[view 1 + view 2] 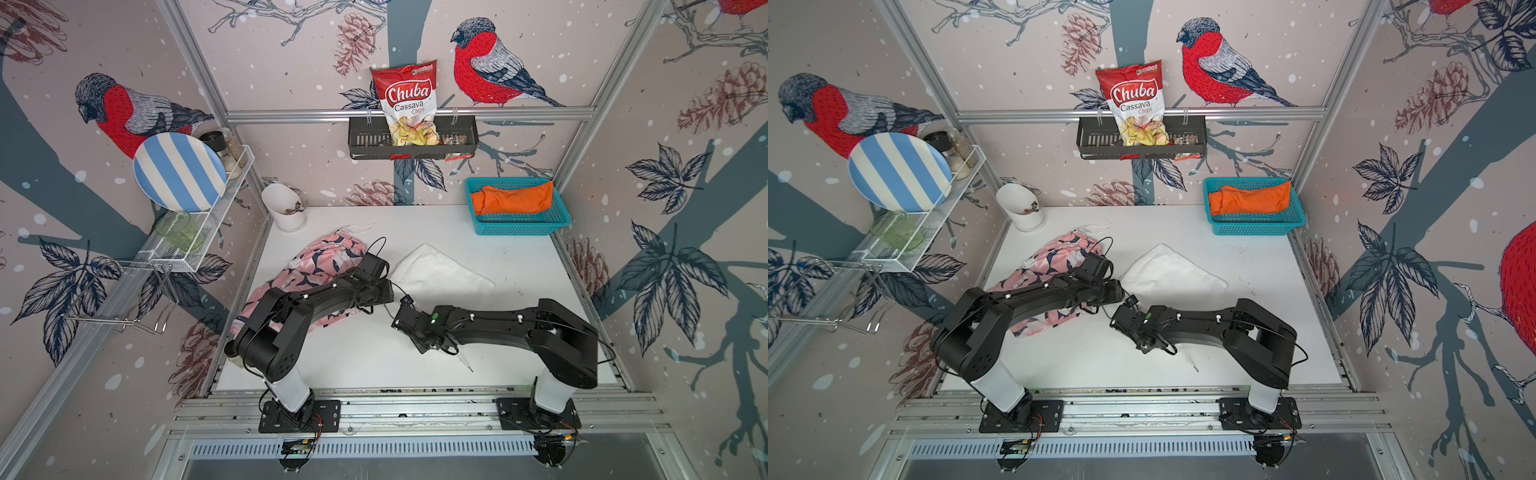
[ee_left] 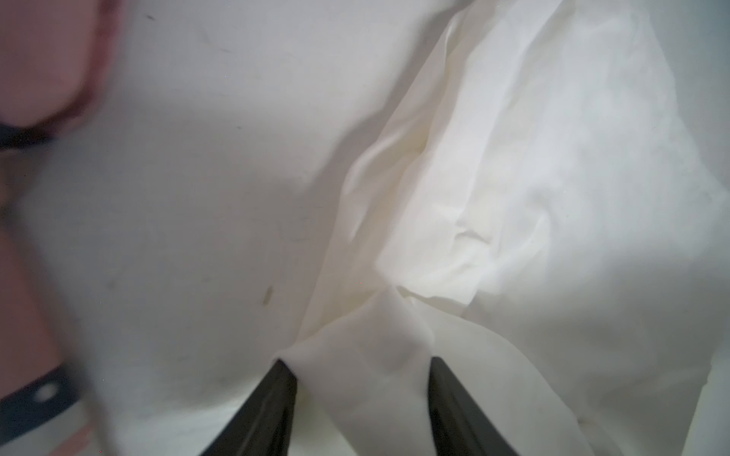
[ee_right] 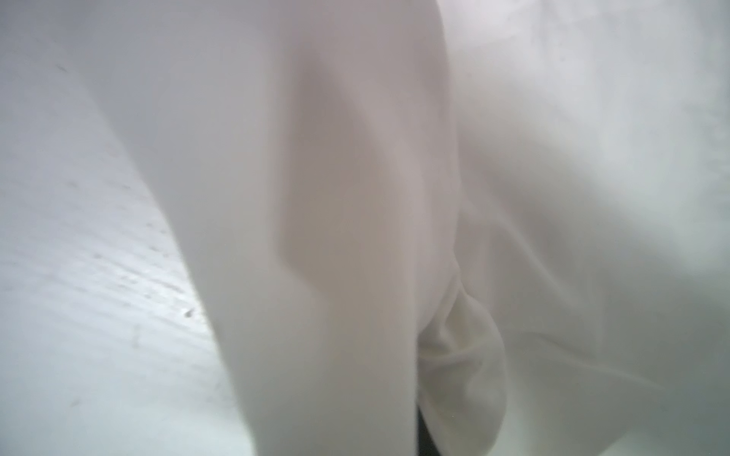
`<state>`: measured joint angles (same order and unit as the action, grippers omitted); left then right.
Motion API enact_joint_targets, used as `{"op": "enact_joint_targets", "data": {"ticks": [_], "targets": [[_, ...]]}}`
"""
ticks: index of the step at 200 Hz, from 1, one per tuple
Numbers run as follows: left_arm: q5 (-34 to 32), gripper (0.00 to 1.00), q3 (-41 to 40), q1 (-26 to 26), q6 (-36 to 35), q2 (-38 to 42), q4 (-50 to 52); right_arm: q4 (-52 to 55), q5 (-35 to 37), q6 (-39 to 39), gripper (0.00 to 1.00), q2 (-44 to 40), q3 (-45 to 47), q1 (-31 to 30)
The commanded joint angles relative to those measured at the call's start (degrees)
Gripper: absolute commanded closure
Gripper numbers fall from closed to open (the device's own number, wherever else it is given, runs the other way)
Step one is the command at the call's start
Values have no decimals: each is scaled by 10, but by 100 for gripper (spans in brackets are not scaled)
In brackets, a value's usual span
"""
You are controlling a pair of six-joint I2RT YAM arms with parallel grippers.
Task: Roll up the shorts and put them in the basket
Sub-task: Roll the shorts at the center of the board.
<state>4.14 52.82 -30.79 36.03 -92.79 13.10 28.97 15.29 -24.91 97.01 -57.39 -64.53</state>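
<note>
In both top views the white shorts [image 1: 440, 274] [image 1: 1173, 272] lay spread near the middle of the white table [image 1: 374, 361] [image 1: 1092, 357]. The pink shorts [image 1: 324, 257] [image 1: 1059, 253], with their navy-and-white shapes, lay crumpled to the left of them, partly under the left arm. The orange shorts [image 1: 513, 199] [image 1: 1250, 199] sat bundled in a teal basket [image 1: 519, 229] [image 1: 1254, 229] at the far right corner. The left gripper [image 1: 385, 291] [image 1: 1118, 291] reached to the near left edge of the white shorts. The right gripper [image 1: 400, 321] [image 1: 1119, 321] hung just in front of it, by the same edge. From up there I could not tell how either one's jaws stood.

The left wrist view was closer. The left gripper [image 2: 359, 365] had its dark fingers [image 2: 284, 381] apart, and a raised fold of the white shorts [image 2: 533, 177] bridged the gap and touched both. I could not tell whether they pressed on it or had let it go. Bare table [image 2: 189, 189] lay beside the cloth, and a blurred patch of the pink shorts [image 2: 43, 63] showed at the edge.

The right wrist view was nearly all blurred white shorts [image 3: 355, 197], a thick fold close to the lens, with a strip of table [image 3: 79, 284] alongside. Only a dark sliver of the gripper peeked from under the cloth, so I could not tell whether that hand was clenched or loose.
</note>
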Motion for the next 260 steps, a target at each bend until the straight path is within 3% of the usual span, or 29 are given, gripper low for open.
{"op": "enact_joint_targets", "data": {"ticks": [1,25,53,90,120,154,194,225,243,260], "targets": [[-47,36,-5,4,-6,48,60,-135,-260,-14,88,-42,46,48],[-48,32,-11,4,1,97,82,-267,-462,-69,88,-64,123,125],[-41,29,-8,-9,13,124,91,-358,-581,-113,88,-33,172,185],[-42,26,23,-51,26,103,84,-421,-653,-140,89,22,200,232],[-45,26,40,-66,34,46,65,-410,-646,-128,79,57,203,254],[-65,34,72,-55,9,-42,59,-324,-546,-92,60,29,191,254],[-41,41,70,-41,-14,-103,33,-143,-329,-48,42,-75,139,219],[-31,42,67,-39,-19,-115,26,-8,-125,-38,32,-124,64,147],[-27,42,63,-39,-21,-113,22,58,-10,-32,30,-114,1,87],[-24,42,57,-39,-19,-109,17,92,56,-13,29,-88,-52,29]]}}
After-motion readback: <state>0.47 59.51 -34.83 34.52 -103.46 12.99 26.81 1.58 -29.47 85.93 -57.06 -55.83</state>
